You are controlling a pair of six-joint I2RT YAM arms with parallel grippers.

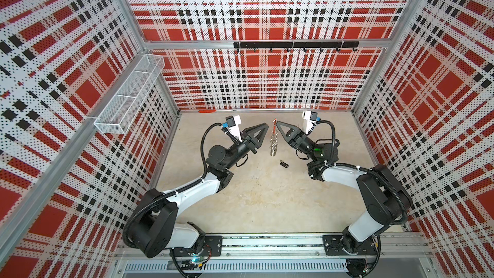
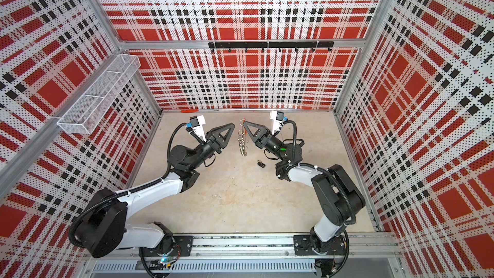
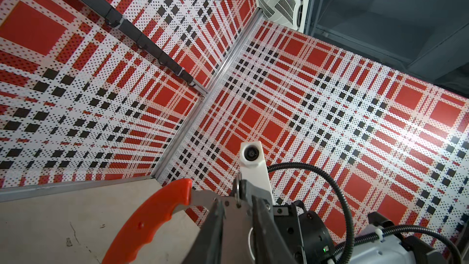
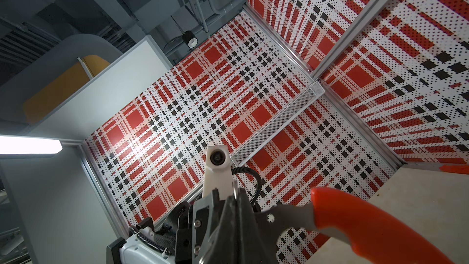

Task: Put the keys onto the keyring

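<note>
Between the two arms, raised over the far half of the table, the right gripper (image 1: pixel 278 123) has its jaws pressed together on the top of the keyring (image 1: pixel 273 141). This is a large thin grey metal hoop with a red curved sleeve (image 4: pixel 368 224) over one arc and a fringe of small silver loops. In both top views the hoop shows edge-on, hanging straight down from that pinch with the loops bunched at its lower end.

Facing it, the left gripper (image 1: pixel 266 125) has its tip just beside the top of the hoop. Its own wrist view shows its fingers (image 3: pixel 215 224) a little apart. I cannot tell whether they touch the metal, and they hold nothing that I can make out.

Further out, the key fob (image 1: pixel 284 163), a small black oblong with a tiny silver ring at one end, lies flat on the pale beige table (image 1: pixel 254 204). It sits nearer the arm bases than the hoop and close by the right forearm, with neither gripper on it.

To my eye the job is at the step of presenting and steadying the hoop, and nothing is threaded. The next move calls for the left arm to stay up and close its jaws at the top of the hoop, with the right gripper holding the hoop steady. I cannot pick out the hoop's opening, and finding it will decide the approach.
</note>
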